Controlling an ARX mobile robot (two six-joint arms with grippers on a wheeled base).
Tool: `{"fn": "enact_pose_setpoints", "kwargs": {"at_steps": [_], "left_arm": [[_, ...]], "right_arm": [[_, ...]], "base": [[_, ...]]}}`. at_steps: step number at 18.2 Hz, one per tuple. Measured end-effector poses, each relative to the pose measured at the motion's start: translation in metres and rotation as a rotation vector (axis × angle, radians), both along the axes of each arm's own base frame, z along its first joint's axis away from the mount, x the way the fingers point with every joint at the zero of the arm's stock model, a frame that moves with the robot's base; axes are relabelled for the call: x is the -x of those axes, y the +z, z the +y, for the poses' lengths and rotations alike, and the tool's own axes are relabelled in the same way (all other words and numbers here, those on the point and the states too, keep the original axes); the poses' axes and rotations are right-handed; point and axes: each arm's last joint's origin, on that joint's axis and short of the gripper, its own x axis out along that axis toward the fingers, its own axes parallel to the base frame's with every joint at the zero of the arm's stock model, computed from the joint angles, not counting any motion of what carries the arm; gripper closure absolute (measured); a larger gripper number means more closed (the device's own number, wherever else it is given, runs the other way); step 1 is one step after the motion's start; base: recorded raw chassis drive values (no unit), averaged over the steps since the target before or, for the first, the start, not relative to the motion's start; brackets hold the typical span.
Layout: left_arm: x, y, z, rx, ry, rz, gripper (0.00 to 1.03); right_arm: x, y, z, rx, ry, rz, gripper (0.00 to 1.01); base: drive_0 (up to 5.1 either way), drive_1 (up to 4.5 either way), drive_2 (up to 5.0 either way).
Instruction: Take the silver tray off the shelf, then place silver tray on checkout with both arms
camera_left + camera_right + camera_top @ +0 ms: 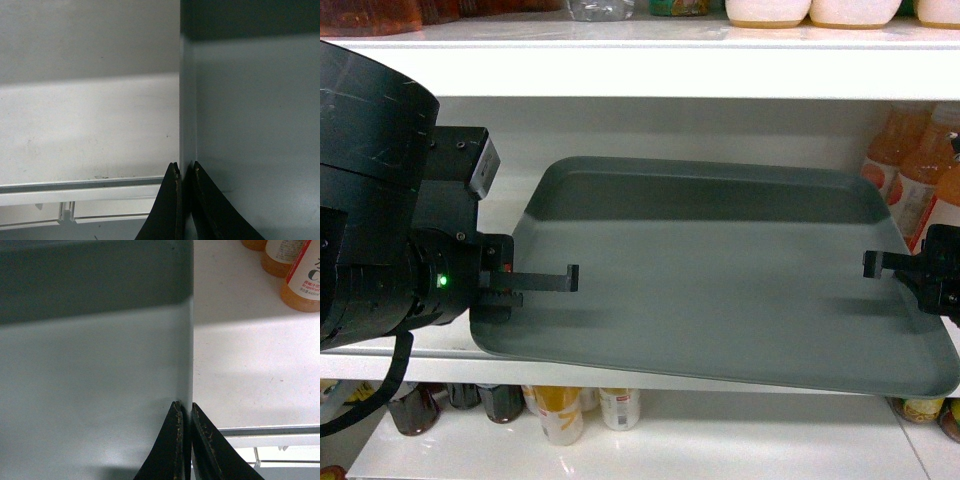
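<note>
The silver tray [720,265] is a large grey-green flat tray with a low rim, lying partly over the white shelf [440,340] with its front edge jutting past the shelf lip. My left gripper [555,283] is shut on the tray's left rim; the left wrist view shows that rim [187,100] pinched between the black fingers [172,200]. At the tray's right side my right gripper [880,264] is shut on the right rim [187,340], seen clamped in the right wrist view. The checkout is out of view.
Orange drink bottles [910,170] stand on the shelf right of the tray, also at the top of the right wrist view [300,275]. Another shelf board [650,65] runs close above. Bottles and jars [560,410] sit on the lower shelf.
</note>
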Motion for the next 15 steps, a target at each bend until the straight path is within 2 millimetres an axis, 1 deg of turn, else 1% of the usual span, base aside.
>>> {"fn": "enact_pose_setpoints", "kwargs": {"at_steps": [15], "left_arm": [[-0.0001, -0.0013, 0.0003, -0.004, 0.000, 0.003, 1.00]], "right_arm": [[0.0004, -0.0005, 0.0001, -0.001, 0.002, 0.002, 0.98]], "base": [[0.1, -4.19, 4.4]]}}
